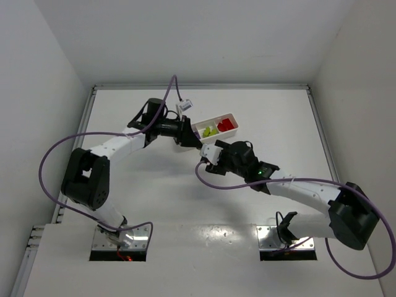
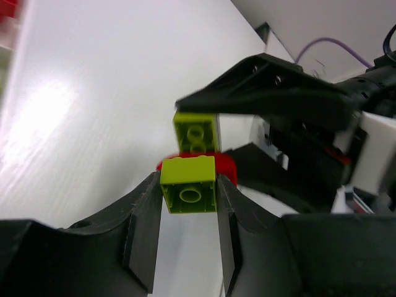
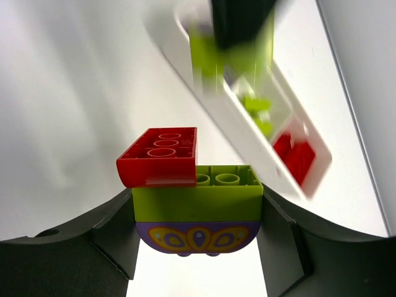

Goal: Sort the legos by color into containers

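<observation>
From overhead the two arms meet just in front of the tray, which lies slanted far out on the bench. Little shows there of what either one holds. The wrist cameras settle it.

The left end effector has its fingers closed against both sides of a small green brick. The right end effector is clamped on a stack. That stack has a purple piece with a yellow butterfly-like print at the bottom and a wide green brick above it. A red brick sits on the stack's left end, its outer side overhanging. The purple piece shows only in the right wrist view. In the left wrist view, the stack's green and red show close behind the small green brick, between the other arm's black fingers.

In the tray, green pieces lie in the middle compartment and red pieces in the right-hand one. The left arm's wrist hides the third compartment from above, and it is blurred in the right wrist view, so I cannot tell what is in it.

Purple cables loop wide of both arms. The left arm rises from its base, bends at the elbow and stretches right toward the tray. The right arm sweeps low across the bench, reaching up and left.
</observation>
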Controlling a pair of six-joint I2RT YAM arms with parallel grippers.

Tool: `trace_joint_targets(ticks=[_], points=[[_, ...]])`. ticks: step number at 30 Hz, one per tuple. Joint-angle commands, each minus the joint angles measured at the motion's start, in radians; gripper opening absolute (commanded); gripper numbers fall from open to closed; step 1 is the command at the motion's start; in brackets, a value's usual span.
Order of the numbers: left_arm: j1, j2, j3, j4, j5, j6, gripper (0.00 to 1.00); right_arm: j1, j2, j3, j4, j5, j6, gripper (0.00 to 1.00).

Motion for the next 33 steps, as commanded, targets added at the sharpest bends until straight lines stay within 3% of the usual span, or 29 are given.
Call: trace_joint_targets(ticks=[1, 5, 7, 10, 14, 18, 24, 33], points=[[0.049, -0.090, -0.009, 0.032, -0.069, 0.018, 0.00, -0.046, -0.070, -0.045, 0.017, 0.093, 0.009, 0.00], [0.049, -0.101, -0.009, 0.032, -0.156, 0.027, 0.00, -0.095, -0.097, -0.078, -0.036, 0.125, 0.093, 0.00], [0.035, -0.087, 0.015, 0.032, -0.268, 0.058, 0.00, -0.128, -0.106, -0.063, -0.085, 0.135, 0.153, 0.00], [-0.003, 0.006, 0.116, -0.012, -0.422, 0.122, 0.00, -0.181, -0.106, -0.023, -0.171, 0.121, 0.335, 0.00], [-0.031, 0.134, 0.230, -0.046, -0.551, 0.150, 0.00, -0.228, -0.097, 0.029, -0.234, 0.047, 0.450, 0.00], [-0.031, 0.276, 0.380, -0.057, -0.572, 0.150, 0.06, -0.267, -0.077, 0.098, -0.256, -0.069, 0.559, 0.00], [-0.052, 0.390, 0.433, -0.079, -0.604, 0.170, 0.07, -0.326, -0.014, 0.204, -0.302, -0.240, 0.676, 0.00], [-0.071, 0.490, 0.517, -0.079, -0.606, 0.170, 0.13, -0.383, 0.031, 0.260, -0.320, -0.370, 0.665, 0.00]])
